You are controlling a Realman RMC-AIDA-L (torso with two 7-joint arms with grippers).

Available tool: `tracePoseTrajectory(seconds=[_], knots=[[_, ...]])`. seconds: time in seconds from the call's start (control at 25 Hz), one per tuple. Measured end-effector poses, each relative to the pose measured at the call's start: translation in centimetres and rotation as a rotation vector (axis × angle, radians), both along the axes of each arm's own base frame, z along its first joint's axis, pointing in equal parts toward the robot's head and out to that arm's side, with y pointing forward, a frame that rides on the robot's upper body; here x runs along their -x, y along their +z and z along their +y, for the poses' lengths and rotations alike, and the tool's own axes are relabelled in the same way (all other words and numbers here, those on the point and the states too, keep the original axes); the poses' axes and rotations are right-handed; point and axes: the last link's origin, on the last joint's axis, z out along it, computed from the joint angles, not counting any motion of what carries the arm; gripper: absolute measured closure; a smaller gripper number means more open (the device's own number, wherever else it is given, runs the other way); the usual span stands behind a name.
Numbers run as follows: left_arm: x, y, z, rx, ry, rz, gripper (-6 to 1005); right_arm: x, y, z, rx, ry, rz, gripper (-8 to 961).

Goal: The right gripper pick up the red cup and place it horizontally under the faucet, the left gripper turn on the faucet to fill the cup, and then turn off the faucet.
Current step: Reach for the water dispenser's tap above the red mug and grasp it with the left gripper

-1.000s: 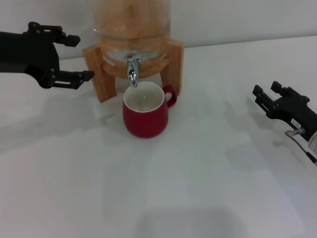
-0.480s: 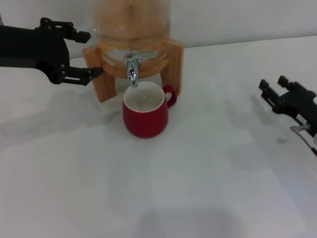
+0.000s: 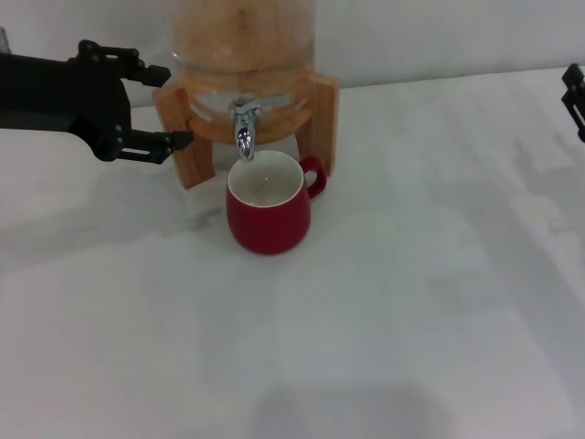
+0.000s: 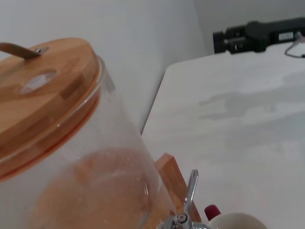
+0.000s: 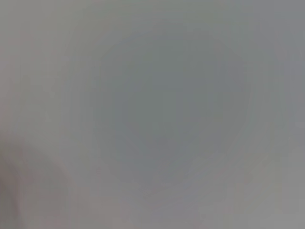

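Left tool (image 3: 164,105) is hovering empty with fingers spread, just beside the wooden stand (image 3: 187,146), left of the faucet (image 3: 243,128); the red cup (image 3: 267,203) is standing upright on the table (image 3: 411,302) directly beneath the faucet; right tool (image 3: 576,101) is showing only at the table's far right edge, its opening impossible to tell.

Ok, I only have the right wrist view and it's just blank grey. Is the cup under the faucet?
Observer: Yes, the red cup stands upright on the table, directly below the faucet.
Operator: Where's the left gripper?
Observer: The left gripper is open, next to the dispenser's wooden frame, not on the faucet's lever.
Operator: And the right one?
Observer: The right gripper is far off to the right, well clear of the cup.
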Motion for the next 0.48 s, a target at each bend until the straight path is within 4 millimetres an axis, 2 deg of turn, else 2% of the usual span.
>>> tracePoseTrajectory(seconds=[0.32, 0.48], knots=[[0.18, -0.37, 0.5, 0.013, -0.028, 0.029, 228, 0.12, 0.57, 0.25, -0.042, -0.005, -0.02, 276], [0.08, -0.45, 0.82, 0.019, -0.046, 0.038, 229, 0.32, 0.73, 0.26, -0.058, 0.004, -0.022, 171]])
